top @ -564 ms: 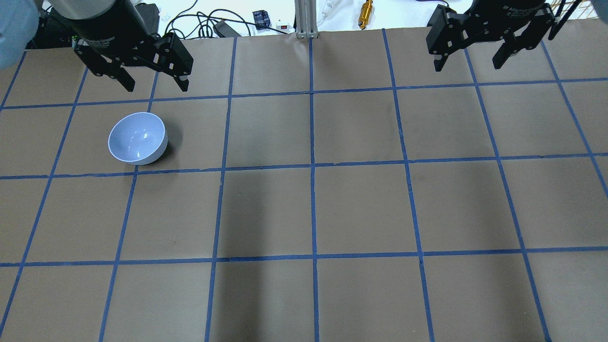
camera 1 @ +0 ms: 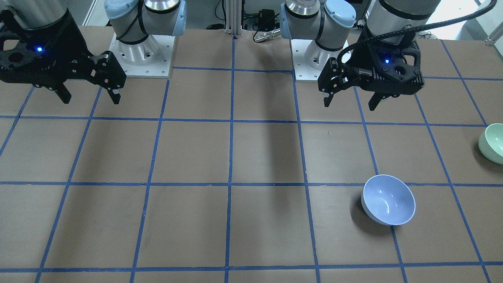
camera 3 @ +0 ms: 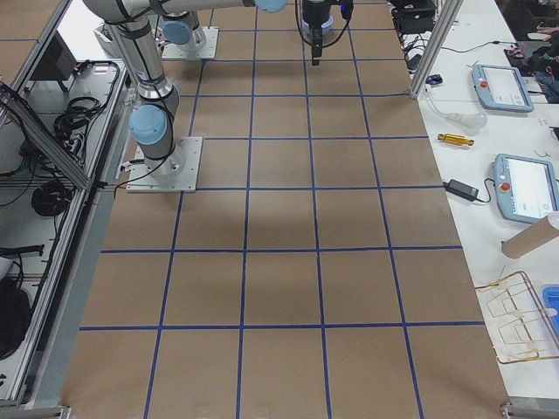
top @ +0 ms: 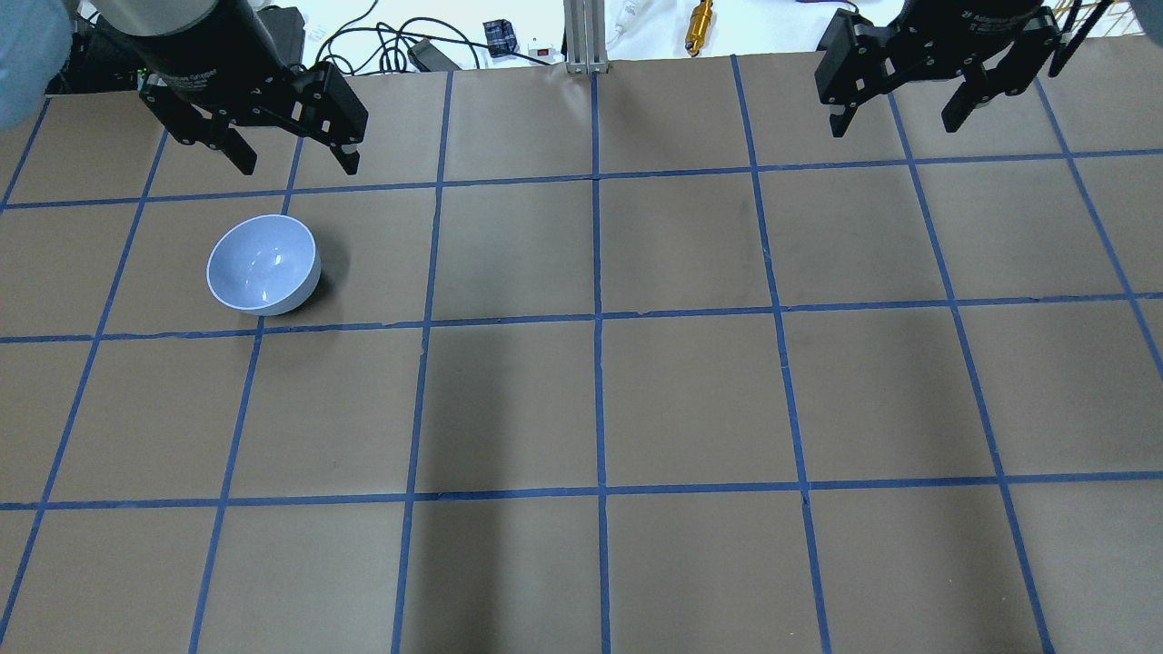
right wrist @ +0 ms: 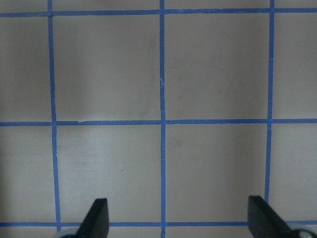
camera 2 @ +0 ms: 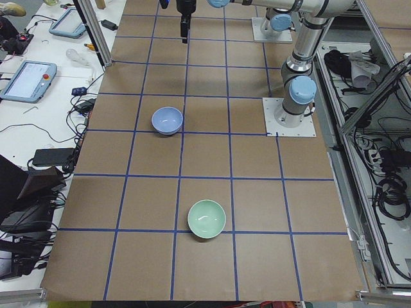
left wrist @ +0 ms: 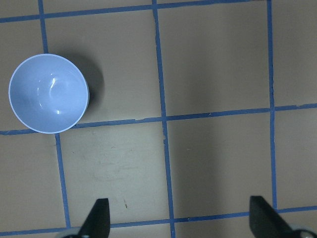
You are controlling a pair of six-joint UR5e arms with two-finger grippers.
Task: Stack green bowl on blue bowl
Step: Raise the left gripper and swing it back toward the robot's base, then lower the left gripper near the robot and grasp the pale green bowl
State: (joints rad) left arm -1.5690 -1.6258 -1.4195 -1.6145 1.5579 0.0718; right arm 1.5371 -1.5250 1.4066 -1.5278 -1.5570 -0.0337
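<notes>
Over at the robot's left end of the table (camera 2: 257, 205) sits the green bowl (camera 2: 207, 218), upright and well apart from the blue bowl (camera 2: 167, 120), which is also upright and closer to the middle. The overhead view misses the green one completely, and the front-facing view only catches a slice of it at the frame edge, so I can't say much about its rim from there.

Both arms hang high with nothing held. The left gripper (top: 298, 168) has its fingers spread wide near the blue bowl, and the right gripper (top: 893, 127) is just as wide, far off on the other side.

Where I reckon it could go wrong:
- Both bowls look glossy and deep, so a pinch on the green bowl's rim could slip, or shove it towards the table end instead of gripping it
- The green bowl is out of the left wrist camera's sight, so the reach probably starts half blind
- Coming down off-centre could tip or push the blue bowl, since nothing pins it down

As for stuff around, the route between the bowls runs over brown paper with blue tape lines. The teach pendants (camera 2: 29, 78) and cables (camera 2: 45, 128) sit on the side bench, off the work surface, and the aluminium post (top: 581, 36) stands at the far edge
</notes>
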